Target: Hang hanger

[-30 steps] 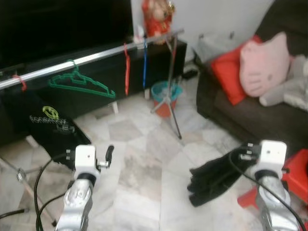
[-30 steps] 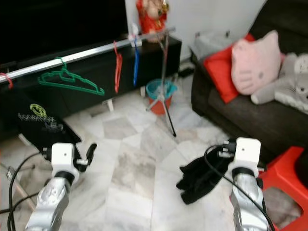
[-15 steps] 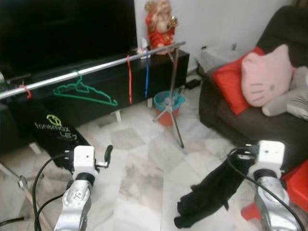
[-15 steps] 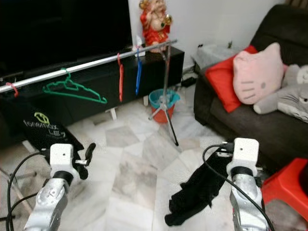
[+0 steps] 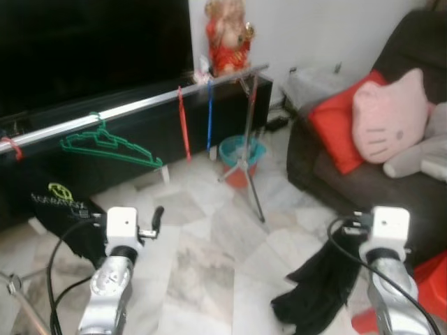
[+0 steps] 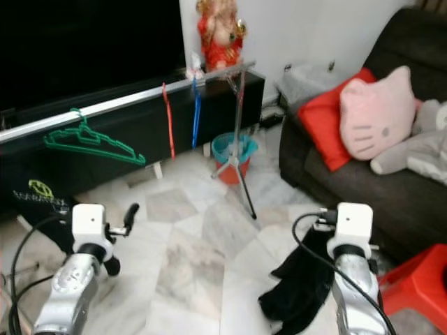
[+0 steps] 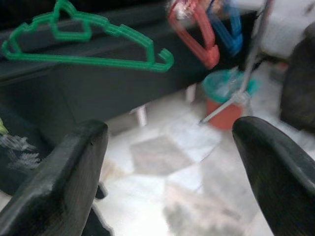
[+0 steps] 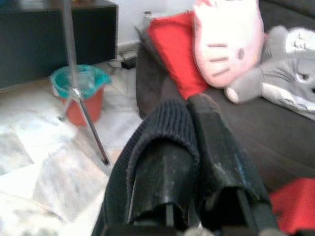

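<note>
Two grippers sit low in the foreground: the right gripper (image 8: 197, 147) has its fingers pinched on a black garment (image 5: 318, 286) that droops to the marble floor (image 5: 209, 244), while the left gripper (image 7: 167, 162) is spread wide, holding nothing. Farther back, a silver rail (image 5: 133, 108) carries a green hanger (image 5: 108, 143), then a red hanger (image 5: 183, 122) and a blue hanger (image 5: 209, 112). A teal bucket (image 5: 241, 152) stands beneath.
</note>
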Robot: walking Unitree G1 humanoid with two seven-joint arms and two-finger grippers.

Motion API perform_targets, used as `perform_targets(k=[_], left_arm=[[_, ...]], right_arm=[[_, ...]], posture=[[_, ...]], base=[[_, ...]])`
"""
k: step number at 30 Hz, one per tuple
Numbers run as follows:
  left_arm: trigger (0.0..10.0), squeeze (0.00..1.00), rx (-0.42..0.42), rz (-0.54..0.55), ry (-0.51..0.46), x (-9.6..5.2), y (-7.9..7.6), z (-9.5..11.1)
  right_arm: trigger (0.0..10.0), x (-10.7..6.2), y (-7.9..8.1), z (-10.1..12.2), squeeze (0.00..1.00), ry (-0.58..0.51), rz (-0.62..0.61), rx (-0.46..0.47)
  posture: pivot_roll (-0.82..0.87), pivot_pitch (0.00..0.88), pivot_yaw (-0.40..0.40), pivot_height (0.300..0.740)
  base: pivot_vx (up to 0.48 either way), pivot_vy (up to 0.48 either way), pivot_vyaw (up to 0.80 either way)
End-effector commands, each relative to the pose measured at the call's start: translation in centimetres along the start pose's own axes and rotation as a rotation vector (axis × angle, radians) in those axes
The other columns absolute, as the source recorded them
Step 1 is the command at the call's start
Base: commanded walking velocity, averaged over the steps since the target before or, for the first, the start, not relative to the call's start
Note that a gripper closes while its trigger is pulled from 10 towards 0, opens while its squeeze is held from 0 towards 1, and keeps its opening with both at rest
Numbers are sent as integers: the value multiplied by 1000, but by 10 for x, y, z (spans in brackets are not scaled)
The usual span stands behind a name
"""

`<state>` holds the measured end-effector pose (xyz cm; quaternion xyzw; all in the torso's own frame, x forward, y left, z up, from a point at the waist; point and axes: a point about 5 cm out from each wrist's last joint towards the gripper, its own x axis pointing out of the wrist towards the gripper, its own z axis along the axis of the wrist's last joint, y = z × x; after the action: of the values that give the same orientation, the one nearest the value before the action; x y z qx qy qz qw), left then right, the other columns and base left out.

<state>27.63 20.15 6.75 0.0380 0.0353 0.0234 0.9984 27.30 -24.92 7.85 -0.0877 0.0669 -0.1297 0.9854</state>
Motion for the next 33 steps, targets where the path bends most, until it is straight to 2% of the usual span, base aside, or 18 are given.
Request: perform_targets(k=[1,33], left_arm=[[10000,0,-14,-18,1,2,-6,1],[10000,0,-14,-40,-24,10,-11,7]], right_arm=[[10000,-1,-8,5,0,-30,-21,-23],[10000,-3,-14,-6,0,-1,-65,-4]], posture=[[-7,0,11,740],[-35,0,34,740]], base=[[330,0,0],[331,0,0]])
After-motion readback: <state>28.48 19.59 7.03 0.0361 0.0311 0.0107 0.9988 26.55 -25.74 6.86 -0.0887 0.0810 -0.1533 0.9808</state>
